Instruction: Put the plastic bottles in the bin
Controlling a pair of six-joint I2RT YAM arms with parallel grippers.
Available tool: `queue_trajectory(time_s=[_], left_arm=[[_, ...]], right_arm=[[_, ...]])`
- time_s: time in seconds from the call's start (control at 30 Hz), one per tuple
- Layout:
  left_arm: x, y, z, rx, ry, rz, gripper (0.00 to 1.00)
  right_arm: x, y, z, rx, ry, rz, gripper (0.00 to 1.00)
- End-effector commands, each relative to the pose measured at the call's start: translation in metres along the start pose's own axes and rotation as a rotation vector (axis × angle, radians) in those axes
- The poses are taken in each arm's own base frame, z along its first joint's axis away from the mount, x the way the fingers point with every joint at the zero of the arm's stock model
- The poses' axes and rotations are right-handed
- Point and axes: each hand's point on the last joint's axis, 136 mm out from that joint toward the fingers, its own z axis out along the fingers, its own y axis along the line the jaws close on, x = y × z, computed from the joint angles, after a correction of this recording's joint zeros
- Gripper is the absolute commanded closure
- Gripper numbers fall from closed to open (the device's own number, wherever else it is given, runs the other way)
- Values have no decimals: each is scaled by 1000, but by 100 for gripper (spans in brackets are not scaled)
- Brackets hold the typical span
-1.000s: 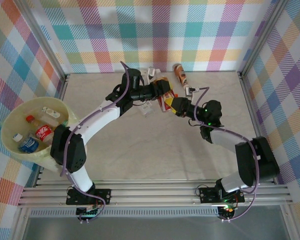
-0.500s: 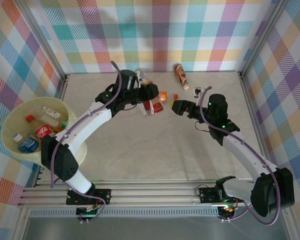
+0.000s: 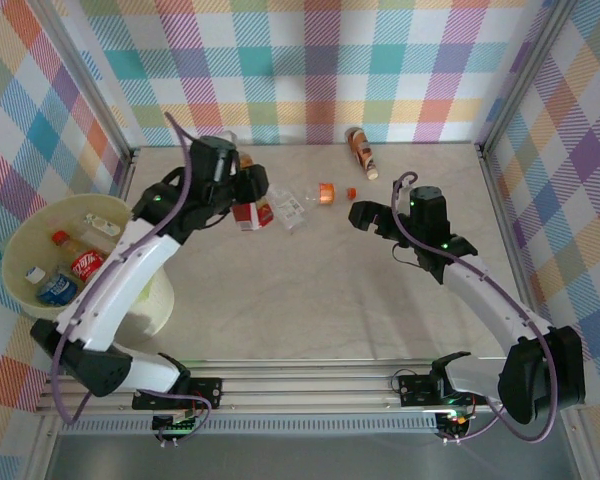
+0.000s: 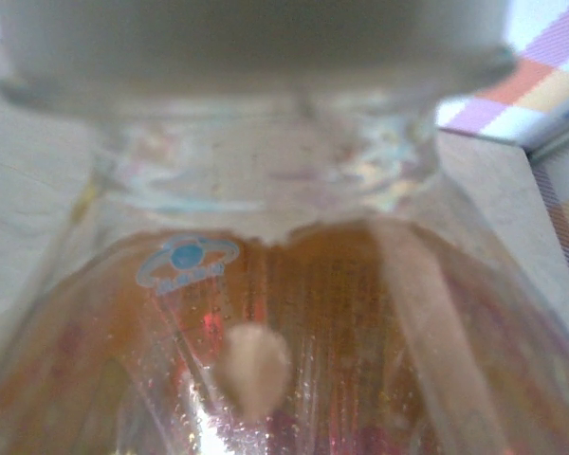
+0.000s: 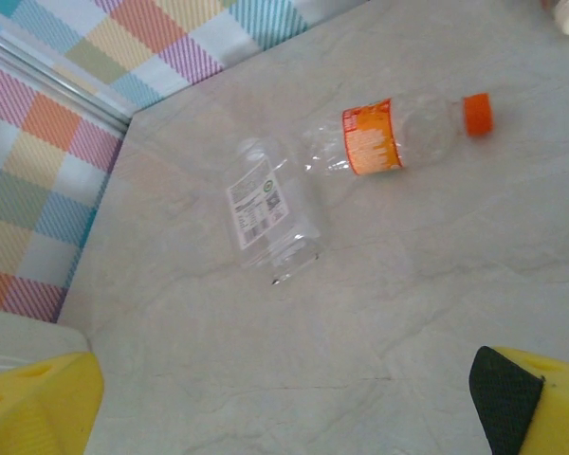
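Observation:
My left gripper (image 3: 251, 192) is shut on a clear bottle with a red-orange label (image 3: 247, 213), held above the table's back left. That bottle (image 4: 294, 313) is pressed up against the left wrist view. My right gripper (image 3: 358, 213) is open with nothing in it, its yellow fingers (image 5: 536, 403) wide apart above bare table. A clear bottle with a white label (image 3: 290, 208) (image 5: 270, 213) and a crushed orange-labelled bottle (image 3: 327, 192) (image 5: 389, 140) lie between the arms. The pale yellow-green bin (image 3: 20, 250) stands at the far left, holding several bottles.
An orange bottle (image 3: 360, 150) lies by the back wall. An orange cap (image 3: 351, 193) (image 5: 477, 114) sits on the neck of the crushed bottle. Metal frame posts and plaid walls close in the table's sides.
My left arm has swung left, carrying the red-labelled bottle away from the pile and nearer the bin. The right arm has drawn back to the right, its gripper empty.

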Motion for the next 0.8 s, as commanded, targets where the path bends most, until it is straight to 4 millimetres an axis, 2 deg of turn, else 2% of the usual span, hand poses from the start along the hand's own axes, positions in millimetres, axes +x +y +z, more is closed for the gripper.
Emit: queue_trajectory(time_s=[0.0, 0.1, 0.23, 0.43, 0.63, 0.77], left_arm=[[-24, 41, -52, -165, -94, 72, 40], [-38, 60, -81, -245, -170, 84, 40], [-53, 81, -110, -337, -260, 121, 40], [-76, 142, -163, -683, -358, 135, 40], [-77, 186, -199, -941, -384, 179, 40], [-67, 211, -224, -1068, -376, 216, 40]], right_arm=[[-17, 3, -3, 22, -45, -50, 0], [-19, 6, -1, 12, -37, -57, 0], [-19, 11, 2, -7, -14, -44, 0], [-21, 17, 3, -36, -8, -45, 0], [-22, 15, 3, -23, -14, -38, 0], [-21, 14, 4, -18, -9, -37, 0]])
